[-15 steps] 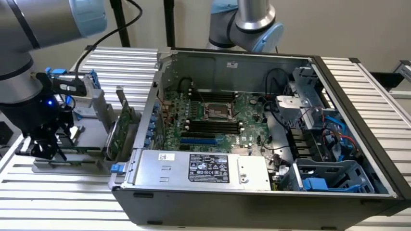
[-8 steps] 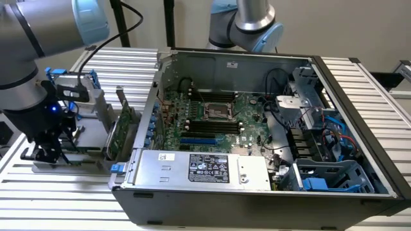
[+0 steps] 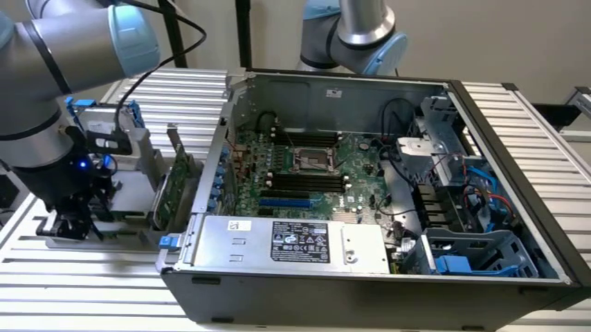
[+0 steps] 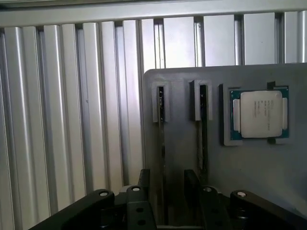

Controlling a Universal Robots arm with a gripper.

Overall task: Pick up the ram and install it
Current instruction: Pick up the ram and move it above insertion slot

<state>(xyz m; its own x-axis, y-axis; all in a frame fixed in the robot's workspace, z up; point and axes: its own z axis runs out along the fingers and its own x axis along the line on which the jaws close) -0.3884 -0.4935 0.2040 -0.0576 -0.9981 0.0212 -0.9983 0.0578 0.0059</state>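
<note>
The step in hand, as I judge it, is the grasp. The gripper (image 4: 166, 199) hangs low over a grey tray (image 4: 249, 167) at the exterior view's left, beside the open case (image 3: 369, 290). Its fingers (image 4: 192, 187) are spread, one on each side of the ram (image 4: 161, 108) and not yet pressing it. The ram stands on edge in a holder in the tray, so it shows as a thin dark line.

To do this well, the fingers should close squarely on the flat faces of the ram. It should sit midway in the gap, and at present it looks a little nearer one finger than the other. A skewed pinch could tilt it in its holder, and the lift should go straight out along the holder.

A second stick (image 4: 203, 110) stands on edge in its own holder just outside one finger. That finger has little room on that side (a sideways drift would brush the stick). Past the second stick a CPU (image 4: 261, 114) lies flat in a recess of the tray.

In the exterior view a tall green card (image 3: 176, 183) stands between the tray and the case wall. The dark slots (image 3: 305, 181) lie on the board inside the case. The tray rests on a ribbed metal table (image 4: 72, 120).
</note>
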